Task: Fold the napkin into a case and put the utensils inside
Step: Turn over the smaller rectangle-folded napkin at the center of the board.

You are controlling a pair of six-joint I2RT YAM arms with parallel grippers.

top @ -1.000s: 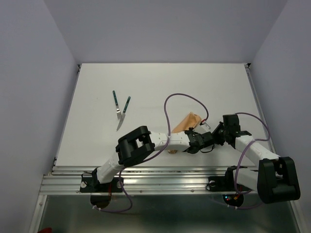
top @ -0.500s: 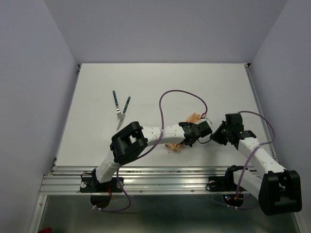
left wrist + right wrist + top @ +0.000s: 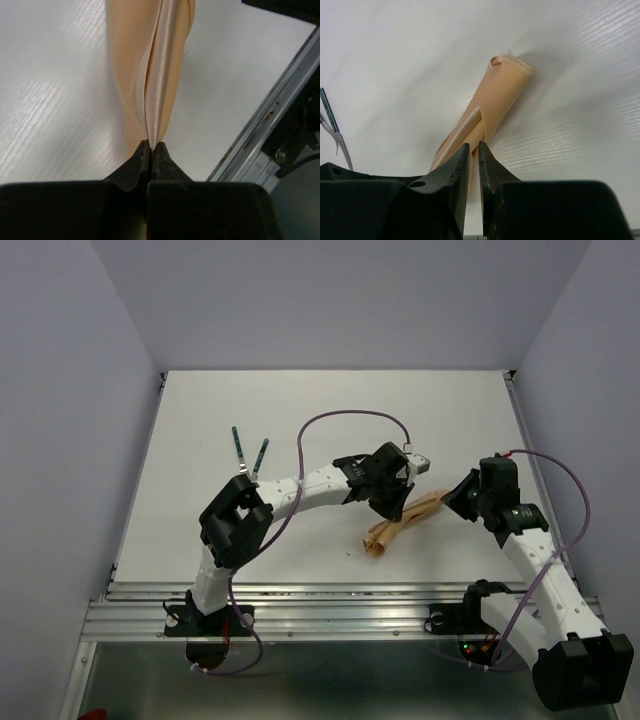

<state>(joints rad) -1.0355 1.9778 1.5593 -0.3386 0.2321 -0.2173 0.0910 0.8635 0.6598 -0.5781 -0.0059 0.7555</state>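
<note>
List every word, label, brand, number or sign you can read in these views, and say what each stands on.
None: no readable text shows in any view. The napkin, the utensils and the table carry no visible markings.

The napkin (image 3: 400, 524) is a peach-tan, slightly shiny cloth gathered into a narrow, loosely twisted strip, not yet a tidy case. It runs diagonally on the right half of the table, from a curled, rounded end at the near left up toward the far right. The right wrist view shows the far right end with a stitched hem, and two folds crossing along the strip. The left wrist view shows two long satin folds (image 3: 150, 75) meeting along a central crease. The left gripper (image 3: 151, 145) and right gripper (image 3: 474, 146) each pinch it. The utensils (image 3: 237, 445) lie well apart on the far left, two thin green handles spread in a V, their metal ends partly hidden from above.
</note>
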